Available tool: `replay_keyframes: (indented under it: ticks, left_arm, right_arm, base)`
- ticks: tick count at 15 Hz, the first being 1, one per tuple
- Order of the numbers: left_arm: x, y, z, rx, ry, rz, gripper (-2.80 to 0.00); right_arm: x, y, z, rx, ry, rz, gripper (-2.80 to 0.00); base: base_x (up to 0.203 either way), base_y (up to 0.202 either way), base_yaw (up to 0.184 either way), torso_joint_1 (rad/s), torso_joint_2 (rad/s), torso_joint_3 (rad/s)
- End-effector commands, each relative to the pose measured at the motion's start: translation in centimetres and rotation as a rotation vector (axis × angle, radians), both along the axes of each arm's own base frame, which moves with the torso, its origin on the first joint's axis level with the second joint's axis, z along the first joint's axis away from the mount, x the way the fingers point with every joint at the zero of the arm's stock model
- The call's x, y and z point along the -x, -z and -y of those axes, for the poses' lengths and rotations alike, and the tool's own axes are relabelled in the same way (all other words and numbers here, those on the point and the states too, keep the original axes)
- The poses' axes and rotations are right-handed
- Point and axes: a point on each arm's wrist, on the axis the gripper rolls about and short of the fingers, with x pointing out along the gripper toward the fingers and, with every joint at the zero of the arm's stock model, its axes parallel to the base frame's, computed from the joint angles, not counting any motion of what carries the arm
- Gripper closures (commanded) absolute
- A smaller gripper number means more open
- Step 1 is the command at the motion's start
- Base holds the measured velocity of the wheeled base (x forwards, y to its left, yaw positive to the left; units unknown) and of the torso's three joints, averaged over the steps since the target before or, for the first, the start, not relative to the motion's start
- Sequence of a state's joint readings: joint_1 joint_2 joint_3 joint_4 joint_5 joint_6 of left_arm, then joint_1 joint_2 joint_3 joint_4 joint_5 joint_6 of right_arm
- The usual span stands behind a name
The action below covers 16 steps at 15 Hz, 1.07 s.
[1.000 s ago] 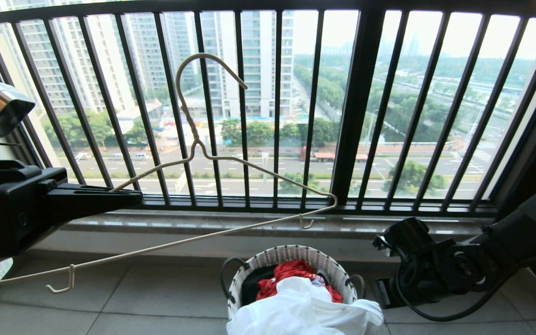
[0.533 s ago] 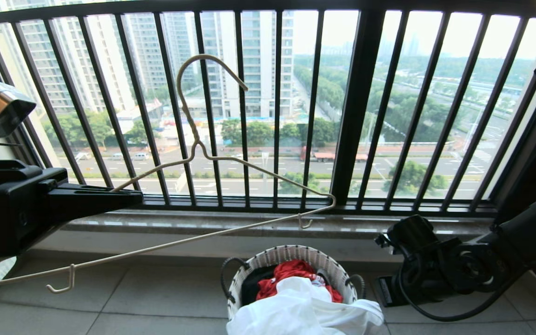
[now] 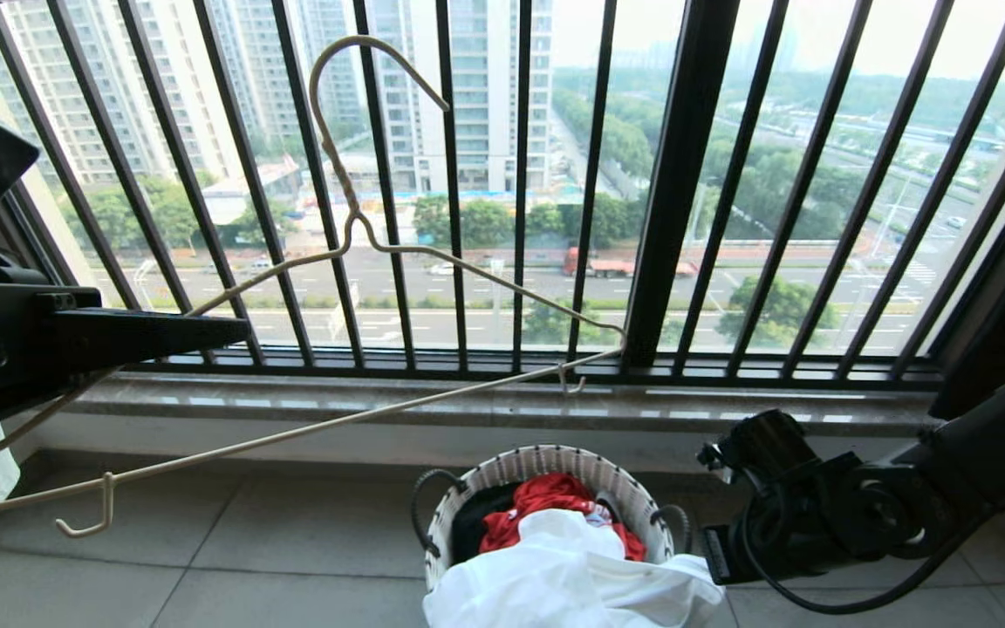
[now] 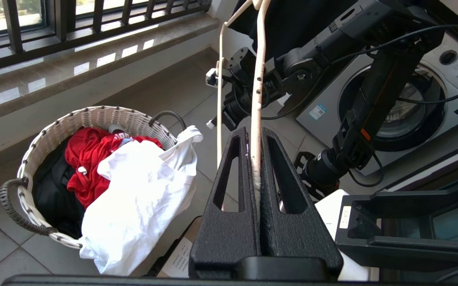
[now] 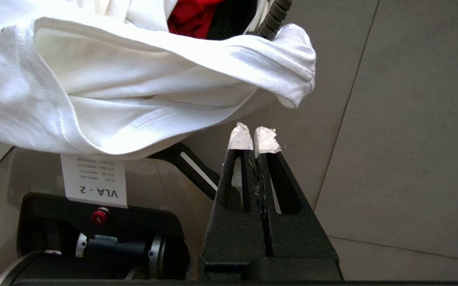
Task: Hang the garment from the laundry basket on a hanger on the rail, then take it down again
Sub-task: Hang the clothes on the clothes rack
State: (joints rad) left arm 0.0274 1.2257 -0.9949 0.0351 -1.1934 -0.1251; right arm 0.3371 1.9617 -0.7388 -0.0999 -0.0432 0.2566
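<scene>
My left gripper (image 3: 236, 332) reaches in from the left, level with the window sill, and is shut on the thin cream hanger (image 3: 293, 429). The wire (image 4: 257, 79) runs out between the closed fingertips of the left gripper (image 4: 253, 134), and its hook stands up against the window bars. On the floor below sits the white woven laundry basket (image 3: 502, 467) (image 4: 74, 115). The white garment (image 3: 564, 576) (image 4: 133, 190) (image 5: 113, 79) spills over its near rim. My right gripper (image 5: 255, 137) is shut and empty, low beside the garment's hanging edge without touching it. The rail is out of view.
Black window bars (image 3: 677, 174) and a stone sill (image 3: 511, 406) close off the far side. Red (image 3: 546, 497) and black (image 3: 476, 523) clothes fill the basket. The right arm (image 3: 816, 506) sits right of the basket, and a washing machine (image 4: 412, 99) stands behind it.
The whole picture has shifted, so the camera has moved. The left gripper keeps its hold, and the hanger has tipped slightly. The garment and basket lie as before.
</scene>
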Motion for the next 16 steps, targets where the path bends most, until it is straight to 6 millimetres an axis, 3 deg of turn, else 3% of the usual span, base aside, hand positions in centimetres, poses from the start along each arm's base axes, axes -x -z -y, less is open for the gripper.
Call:
replay_keyframes:
  ticks: [1,5,8,16]
  left_arm:
    - [0.1,-0.1,0.0,0.001,0.004,0.003,0.0]
    - [0.1,-0.1,0.0,0.001,0.002,0.005,0.0]
    - [0.0,-0.1,0.0,0.001,0.003,0.003,0.0]
    - [-0.1,-0.1,0.0,0.001,0.002,0.002,0.0]
  right_arm:
    - [0.1,0.0,-0.2,-0.003,0.0,-0.001,0.0]
    - [0.8,-0.5,0.0,-0.005,0.004,0.007,0.0]
    - [1.9,-1.9,0.4,-0.016,0.004,0.044,0.0]
    - [3.9,-1.7,1.2,0.021,0.02,0.03,0.0]
  base:
    - [0.0,0.0,0.0,0.001,0.0,-0.198]
    - [0.0,0.0,0.0,0.004,0.0,-0.199]
    - [0.0,0.0,0.0,0.003,0.0,-0.197]
    - [0.0,0.0,0.0,0.003,0.0,-0.197]
